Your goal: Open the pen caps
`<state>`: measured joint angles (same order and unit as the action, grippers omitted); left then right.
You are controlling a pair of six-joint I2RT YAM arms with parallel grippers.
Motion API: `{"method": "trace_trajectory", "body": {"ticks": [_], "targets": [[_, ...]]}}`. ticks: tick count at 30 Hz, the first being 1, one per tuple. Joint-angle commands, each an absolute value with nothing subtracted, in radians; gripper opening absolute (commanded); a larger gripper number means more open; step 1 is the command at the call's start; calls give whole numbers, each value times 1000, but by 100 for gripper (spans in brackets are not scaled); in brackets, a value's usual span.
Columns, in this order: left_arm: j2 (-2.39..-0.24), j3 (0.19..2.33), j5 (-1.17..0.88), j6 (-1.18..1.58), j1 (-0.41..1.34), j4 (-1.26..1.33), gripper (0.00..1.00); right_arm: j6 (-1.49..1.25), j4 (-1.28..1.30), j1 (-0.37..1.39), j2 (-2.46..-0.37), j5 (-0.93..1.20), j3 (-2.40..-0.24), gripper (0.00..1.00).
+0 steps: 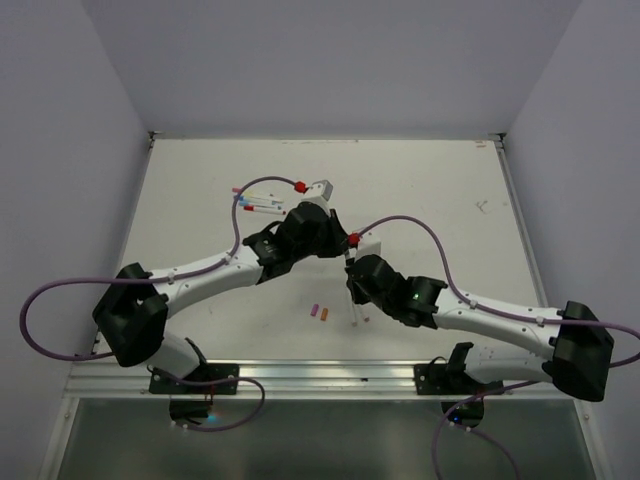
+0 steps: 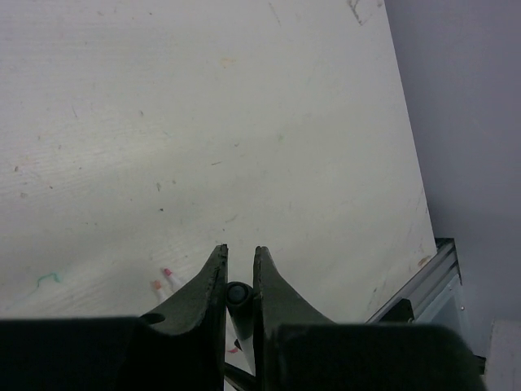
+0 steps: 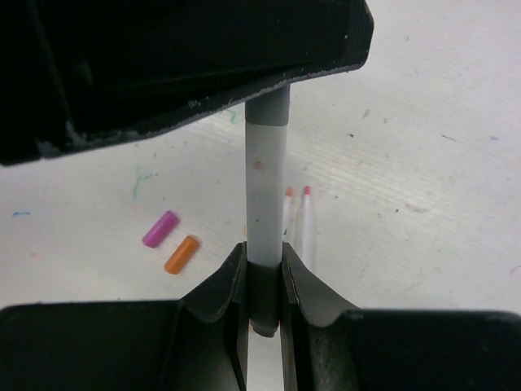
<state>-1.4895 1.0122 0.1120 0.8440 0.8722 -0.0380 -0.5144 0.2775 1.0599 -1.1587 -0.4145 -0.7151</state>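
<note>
pen caps first: a stubby grey plastic cap sits on the top end of a slim white plastic pen. two more lie loose on the scuffed white table: a short purple plastic cap and a short orange plastic cap, side by side, near each other but not touching.

we see the black two-finger right gripper clamped tight on the lower part of the white barrel, the pen standing straight up out of its jaws in the right wrist view. the capped end runs up under the black left gripper, whose body fills the top of that view. from the left wrist, its fingers stand only a narrow slit apart. a small dark round end, seemingly the cap seen end-on, is wedged between them near their root and touches both, so we read this hand as closed on the cap. in the overhead view the two grippers meet near the middle of the table, the pen between them.

two bare-tipped white pens, one tip red and one orange, lie side by side on the table just beyond the right gripper. a small group of white pens with red and blue ends lies well apart at the far left. we cannot tell whether those ends are caps or bare tips.
</note>
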Motion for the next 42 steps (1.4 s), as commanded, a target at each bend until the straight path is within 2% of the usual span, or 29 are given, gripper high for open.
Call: {"method": "trace_trajectory", "body": {"ticks": [1,5,10,11,14,22,25,29,35,40,42], "targets": [[-1532,1061,175,753,785,-95,0,-463,347,1085,-1147,-563,-766,0],[-1519,1060,199,799,749,-98,0,-485,330,1086,-1115,-540,-724,0],[-1437,907,178,946,736,87,0,-555,239,1083,-1066,-445,-646,0],[-1407,837,155,966,736,197,0,-564,230,1083,-1062,-425,-640,0],[-1387,789,108,967,735,258,0,-610,190,1063,-1036,-326,-624,0],[-1244,631,-1,891,730,446,0,-782,-64,879,-931,195,-480,0],[-1168,577,-60,887,704,505,0,-833,-190,780,-936,342,-422,0],[-1076,560,-7,934,660,447,0,-845,-262,764,-991,480,-400,0],[-1032,649,321,1071,647,159,0,-718,-108,761,-1019,394,-448,0],[-1072,680,428,1091,620,135,0,-666,-78,765,-1028,370,-442,0],[-1080,680,411,1098,592,130,0,-669,-81,773,-1017,362,-424,0]]}}
